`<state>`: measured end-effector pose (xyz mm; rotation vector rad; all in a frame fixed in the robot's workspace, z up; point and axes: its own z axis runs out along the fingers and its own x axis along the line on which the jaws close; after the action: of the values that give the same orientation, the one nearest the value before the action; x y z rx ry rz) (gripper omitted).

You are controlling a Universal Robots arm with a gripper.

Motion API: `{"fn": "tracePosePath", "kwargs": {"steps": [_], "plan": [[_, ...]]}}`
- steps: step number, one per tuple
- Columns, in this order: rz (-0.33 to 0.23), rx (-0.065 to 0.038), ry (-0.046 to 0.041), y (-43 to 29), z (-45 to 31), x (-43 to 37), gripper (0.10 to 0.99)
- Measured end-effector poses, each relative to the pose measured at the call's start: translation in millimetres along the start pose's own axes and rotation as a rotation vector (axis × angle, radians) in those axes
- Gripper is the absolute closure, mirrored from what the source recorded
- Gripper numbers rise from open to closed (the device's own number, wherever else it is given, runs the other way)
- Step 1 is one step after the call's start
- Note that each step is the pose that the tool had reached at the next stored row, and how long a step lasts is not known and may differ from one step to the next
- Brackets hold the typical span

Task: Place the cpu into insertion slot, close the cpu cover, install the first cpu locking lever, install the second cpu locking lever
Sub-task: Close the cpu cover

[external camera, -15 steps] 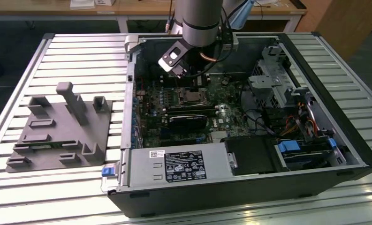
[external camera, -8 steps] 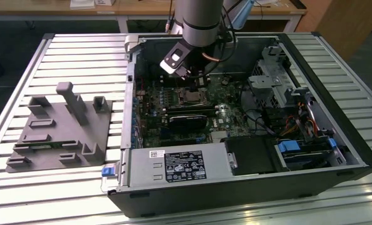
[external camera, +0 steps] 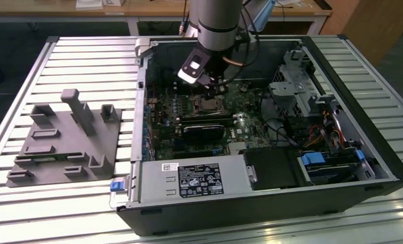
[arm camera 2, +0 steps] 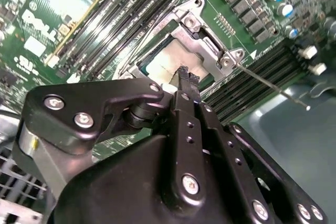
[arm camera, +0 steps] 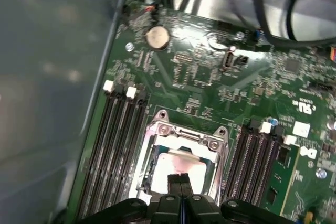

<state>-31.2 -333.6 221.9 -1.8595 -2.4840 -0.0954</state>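
Tool (arm camera: pixel 178 181), fingers pressed together, hovers directly over the insertion slot (arm camera: pixel 175 158)

exterior view high over case (external camera: pixel 255 211), wrist views close, seemingly opposed, sharing insertion slot (arm camera 2: pixel 176 56) (arm camera: pixel 181 140)

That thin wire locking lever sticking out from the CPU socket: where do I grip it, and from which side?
I'd take the locking lever near its free hooked end, which stands clear past the memory slots. Come from above with the gripper straddling the wire crosswise: it is thin and straight, and its root by the cpu cover looks crowded.
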Motion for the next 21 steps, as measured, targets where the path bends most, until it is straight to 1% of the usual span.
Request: {"fn": "tracePosePath", "kwargs": {"steps": [21], "plan": [[-0.381, 0.025, 0.0103, 0.0, 0.7, 0.0, 0.980]]}}
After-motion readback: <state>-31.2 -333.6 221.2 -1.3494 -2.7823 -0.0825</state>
